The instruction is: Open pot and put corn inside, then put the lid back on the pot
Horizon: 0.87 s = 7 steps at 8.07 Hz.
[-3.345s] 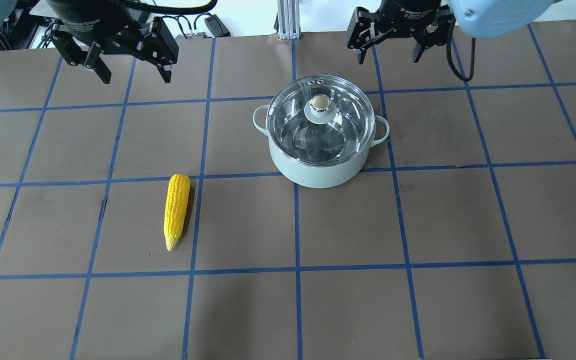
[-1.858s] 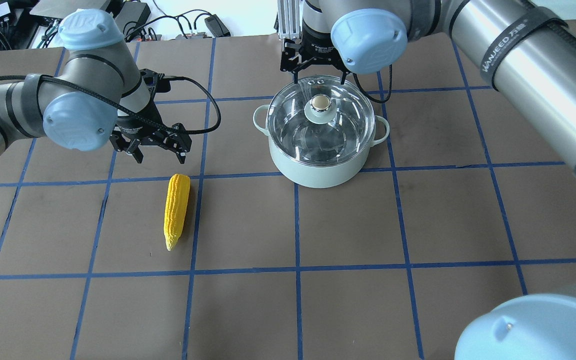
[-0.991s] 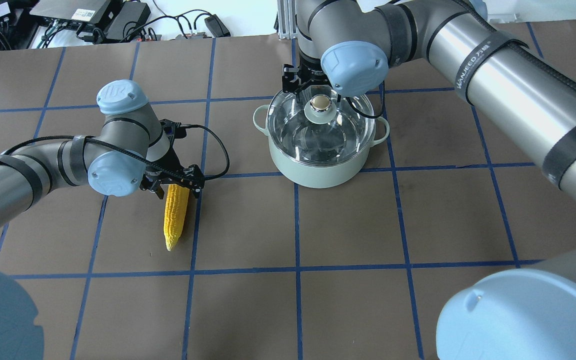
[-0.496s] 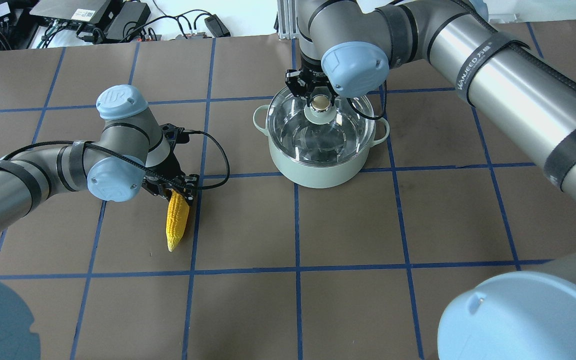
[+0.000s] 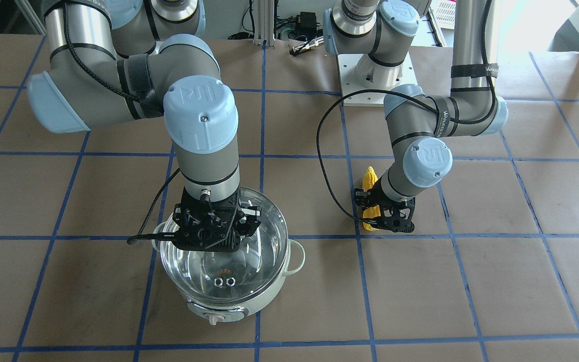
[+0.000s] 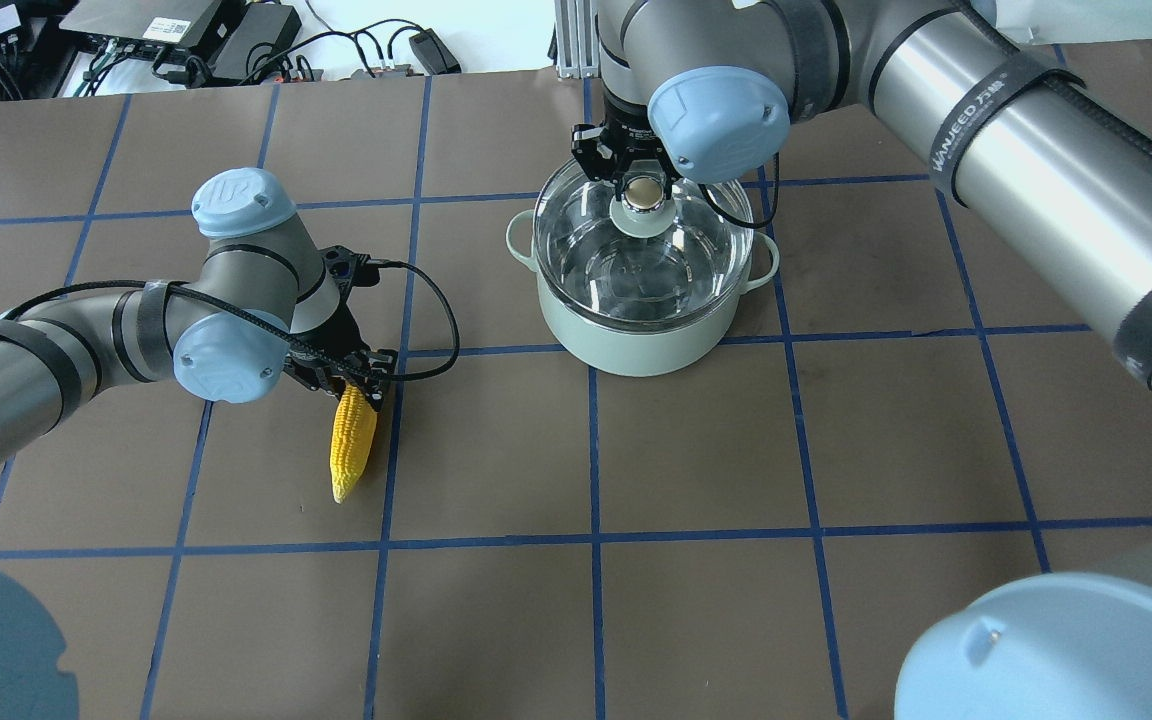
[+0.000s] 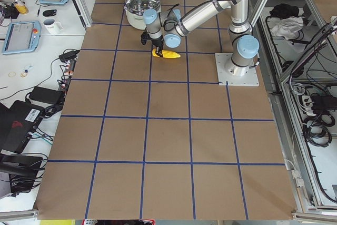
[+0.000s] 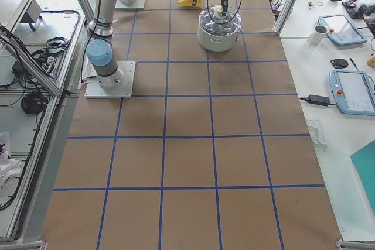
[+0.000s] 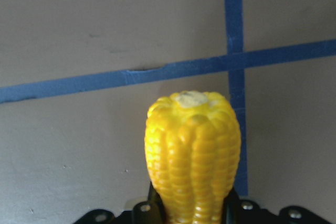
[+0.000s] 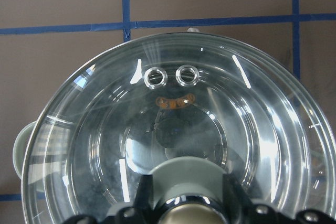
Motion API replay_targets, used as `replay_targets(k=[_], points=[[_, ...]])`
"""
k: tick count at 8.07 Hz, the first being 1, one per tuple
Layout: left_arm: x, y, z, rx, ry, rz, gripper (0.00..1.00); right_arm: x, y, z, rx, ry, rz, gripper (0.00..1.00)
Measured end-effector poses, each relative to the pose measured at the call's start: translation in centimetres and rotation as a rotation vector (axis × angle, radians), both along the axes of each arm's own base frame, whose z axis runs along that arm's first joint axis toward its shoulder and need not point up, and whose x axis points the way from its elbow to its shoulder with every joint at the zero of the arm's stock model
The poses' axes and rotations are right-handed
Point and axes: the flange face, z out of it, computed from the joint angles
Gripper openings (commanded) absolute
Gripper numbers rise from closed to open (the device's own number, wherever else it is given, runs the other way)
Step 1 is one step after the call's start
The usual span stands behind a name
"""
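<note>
The pale mint-green pot (image 6: 636,345) stands at the middle back of the table, and it also shows in the front view (image 5: 219,309). Its clear glass lid (image 6: 586,230) (image 5: 229,281) (image 10: 173,103) looks raised slightly off the rim. My right gripper (image 6: 643,185) (image 5: 211,234) is shut on the lid's beige knob. The yellow corn (image 6: 353,445) (image 5: 368,178) (image 9: 191,150) lies left of the pot. My left gripper (image 6: 354,385) (image 5: 376,212) is shut on its thick end. The tapered end points toward the robot.
The brown table (image 6: 696,450) has a blue tape grid. The left wrist's black cable (image 6: 441,335) loops between corn and pot. Boxes and cables (image 6: 186,25) lie behind the table's back edge. The right arm's big links (image 6: 1036,150) hang over the right side.
Both arms came down from the back. The left gripper closed on the corn's thick end. The right gripper closed on the lid knob, and the lid has now risen a little.
</note>
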Motion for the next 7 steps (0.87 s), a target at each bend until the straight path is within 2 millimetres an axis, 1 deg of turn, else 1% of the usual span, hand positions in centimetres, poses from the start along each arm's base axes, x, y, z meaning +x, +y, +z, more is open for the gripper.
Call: replay_targets(k=[1, 2, 3, 4, 5, 6, 7], points=[[0.0, -0.1, 0.4, -0.004, -0.005, 0.001, 0.1, -0.2, 0.8, 1.9, -0.011, -0.004, 0.004, 0.48], [0.0, -0.1, 0.8, -0.004, -0.006, 0.001, 0.06, -0.6, 1.9, 4.0, -0.03, -0.008, 0.014, 0.47], [0.0, 0.0, 1.4, -0.002, -0.005, 0.002, 0.0, -1.3, 3.2, 6.2, -0.043, -0.008, 0.028, 0.47], [-0.1, -0.1, 2.4, -0.009, -0.005, 0.007, 0.0, -2.5, 4.7, 8.3, -0.044, -0.003, 0.042, 0.46], [-0.2, -0.4, 3.5, -0.021, -0.006, 0.012, 0.0, -4.3, 6.4, 9.6, -0.041, 0.004, 0.062, 0.45], [-0.4, -1.1, 4.8, -0.026, -0.006, 0.02, 0.0, -6.7, 7.9, 10.2, -0.033, 0.009, 0.076, 0.44], [-0.6, -2.4, 6.6, -0.022, 0.002, 0.052, 0.0, -8.7, 9.6, 10.5, -0.027, 0.012, 0.082, 0.42]])
